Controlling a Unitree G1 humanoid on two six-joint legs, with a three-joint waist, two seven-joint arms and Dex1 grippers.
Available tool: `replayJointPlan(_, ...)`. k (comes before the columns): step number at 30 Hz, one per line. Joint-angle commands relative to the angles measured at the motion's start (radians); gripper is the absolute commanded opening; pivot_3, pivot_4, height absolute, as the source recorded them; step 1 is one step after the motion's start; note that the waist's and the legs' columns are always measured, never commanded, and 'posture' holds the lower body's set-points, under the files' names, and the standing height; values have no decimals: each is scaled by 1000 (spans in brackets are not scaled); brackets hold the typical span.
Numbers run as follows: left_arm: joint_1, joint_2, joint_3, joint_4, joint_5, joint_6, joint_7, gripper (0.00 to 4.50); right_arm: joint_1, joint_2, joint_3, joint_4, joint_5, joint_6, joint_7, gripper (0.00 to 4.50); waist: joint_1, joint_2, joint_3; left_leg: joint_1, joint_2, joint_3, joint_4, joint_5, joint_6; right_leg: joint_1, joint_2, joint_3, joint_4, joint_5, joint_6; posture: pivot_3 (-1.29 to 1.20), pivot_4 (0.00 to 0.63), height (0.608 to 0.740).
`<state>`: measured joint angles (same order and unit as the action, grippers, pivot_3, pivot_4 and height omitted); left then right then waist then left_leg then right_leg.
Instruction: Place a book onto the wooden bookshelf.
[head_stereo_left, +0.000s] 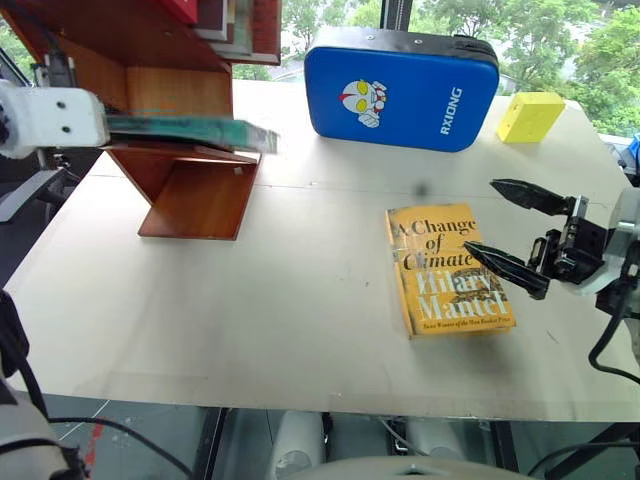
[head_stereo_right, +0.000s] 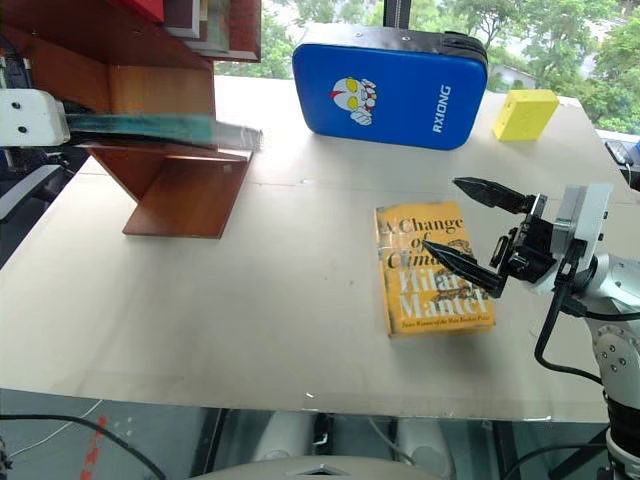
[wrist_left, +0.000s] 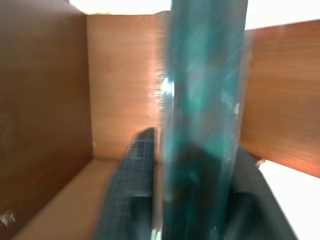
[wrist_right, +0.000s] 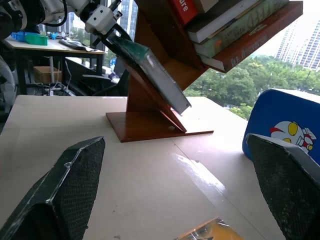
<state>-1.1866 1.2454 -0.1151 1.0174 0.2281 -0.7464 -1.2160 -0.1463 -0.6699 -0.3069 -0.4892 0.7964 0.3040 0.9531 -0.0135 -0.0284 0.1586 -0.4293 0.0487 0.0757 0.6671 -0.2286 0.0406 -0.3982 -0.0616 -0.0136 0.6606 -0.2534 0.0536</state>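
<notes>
Gripping: left claw (wrist_right: 116, 31) is pinching teal book (head_stereo_left: 190, 133) at its rear edge
Handling: thin, light, slick wrap; likely flexing
Shelf: wooden bookshelf (head_stereo_left: 190, 190) board lying just under the claw
Right claw (head_stereo_left: 520, 232): hanging spread, empty

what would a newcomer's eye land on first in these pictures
The bright blue padded case with its cartoon figure stands at the table's far edge. At the far left, the left gripper has a teal book between its fingers, lying on a slanted board of the wooden bookshelf. Nearer, the open right gripper hovers over the yellow "A Change of Climate" book.
</notes>
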Motion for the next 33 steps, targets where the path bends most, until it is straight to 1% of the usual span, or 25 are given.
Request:
replayJointPlan(1,64,30,136,-118,-272,217,-231,3316,-51,-16,8,2,23,11,6,4500,-2,0,0,0,0,0,0,0,0,0,0,0,0,0,0,0,150,740)
replayJointPlan(2,130,35,196,-263,-414,450,-296,3316,-65,-18,14,15,23,16,12,4500,-3,0,0,0,0,0,0,0,0,0,-1,1,0,0,0,0,150,740)
replayJointPlan(3,187,42,242,-380,-511,623,-326,3316,-75,-20,18,23,24,19,15,4500,-2,-1,1,0,3,-1,0,0,0,-1,-1,2,0,0,0,0,150,740)
replayJointPlan(4,254,57,283,-510,-591,782,-326,3316,-77,-25,12,37,26,18,28,4500,1,-3,2,-1,5,-1,1,0,0,-1,-1,1,0,0,0,0,150,740)
replayJointPlan(5,340,96,346,-660,-687,983,-330,3316,-94,-31,14,53,29,25,35,4500,2,-4,2,-3,5,-2,1,0,0,-2,-1,0,0,0,0,0,150,740)
replayJointPlan(7,513,159,510,-923,-843,1342,-337,3316,-129,-44,15,80,36,38,49,4500,-3,-6,4,-4,5,-2,1,0,0,-3,-1,1,0,0,0,0,150,740)
replayJointPlan(9,623,165,685,-1130,-1017,1676,-293,3316,-162,-53,24,99,39,51,59,4500,-3,-7,5,-3,5,-1,1,0,0,-3,-2,1,0,0,0,0,150,740)
replayJointPlan(11,666,123,786,-1280,-1192,1880,-192,3316,-185,-57,31,118,37,54,73,4500,-1,-6,6,-2,5,-2,1,0,-1,-3,-2,1,0,0,1,0,150,740)
replayJointPlan(12,681,85,809,-1349,-1269,1928,-129,3316,-197,-57,35,123,39,60,75,4500,1,-4,7,-2,5,-2,1,0,0,-3,-1,0,1,-1,1,0,150,740)
replayJointPlan(13,690,45,822,-1400,-1334,1960,-61,3316,-203,-58,36,126,39,64,80,4500,4,1,6,0,5,-3,1,0,0,-1,-1,0,1,-1,1,0,150,740)
replayJointPlan(14,704,-7,825,-1446,-1388,1973,16,3316,-211,-58,39,123,41,71,79,4500,7,2,7,5,5,-3,0,0,0,3,-2,0,1,-1,1,0,150,740)
replayJointPlan(15,730,-62,818,-1497,-1414,1967,82,3316,-214,-60,36,122,49,78,81,4500,8,3,7,7,4,-3,0,0,0,5,-2,1,2,-1,1,0,150,740)
replayJointPlan(17,798,-198,773,-1591,-1431,1918,199,3316,-214,-62,31,108,61,91,71,4500,7,4,7,13,4,-1,-3,0,0,9,-1,2,2,-1,0,0,150,740)
replayJointPlan(18,845,-296,713,-1649,-1363,1842,262,3316,-209,-60,31,88,68,103,55,4500,7,7,5,15,5,-1,-3,0,0,11,-1,3,0,-1,0,0,150,740)
replayJointPlan(19,885,-376,658,-1697,-1295,1772,317,3316,-202,-59,28,72,75,111,41,4500,6,6,4,16,4,0,-3,0,0,12,-1,4,0,0,0,0,150,740)
replayJointPlan(20,916,-468,604,-1717,-1235,1705,378,3316,-194,-54,24,55,85,120,20,4500,7,4,5,15,4,0,-3,0,0,12,-1,4,1,0,0,0,150,740)
replayJointPlan(21,935,-536,554,-1719,-1190,1653,412,3316,-177,-54,15,43,94,127,11,4500,8,2,4,14,4,0,-2,0,0,12,-1,4,0,0,0,0,150,740)
replayJointPlan(23,983,-617,422,-1659,-1052,1526,411,3316,-119,-65,0,16,81,136,-5,4500,11,-4,3,13,3,0,-2,0,0,12,-1,4,0,0,-1,0,150,740)
replayJointPlan(25,996,-691,340,-1574,-934,1416,457,3316,-43,-77,-31,9,69,134,-7,4500,23,-4,2,14,2,-1,-2,0,0,12,-1,4,-1,0,-1,0,150,740)
replayJointPlan(26,1015,-695,303,-1540,-883,1370,450,3316,4,-83,-55,16,53,127,-7,4500,29,-4,2,14,0,0,-3,0,0,12,-2,5,-1,0,-1,0,150,740)
replayJointPlan(28,1069,-669,232,-1490,-772,1239,384,3316,104,-102,-104,46,-2,98,7,4500,29,-4,2,13,-1,0,-3,0,0,11,-2,4,-2,-1,-3,0,150,740)
replayJointPlan(30,1112,-661,234,-1438,-750,1192,359,3316,206,-118,-167,85,-55,69,24,4500,28,-3,2,13,-1,0,-4,-1,0,11,-4,5,-3,-2,-4,0,150,740)
replayJointPlan(33,1190,-605,274,-1362,-739,1136,284,3316,343,-135,-253,165,-151,12,39,4500,26,-3,2,14,0,0,-6,-1,1,11,-5,4,-4,-2,-5,0,150,740)
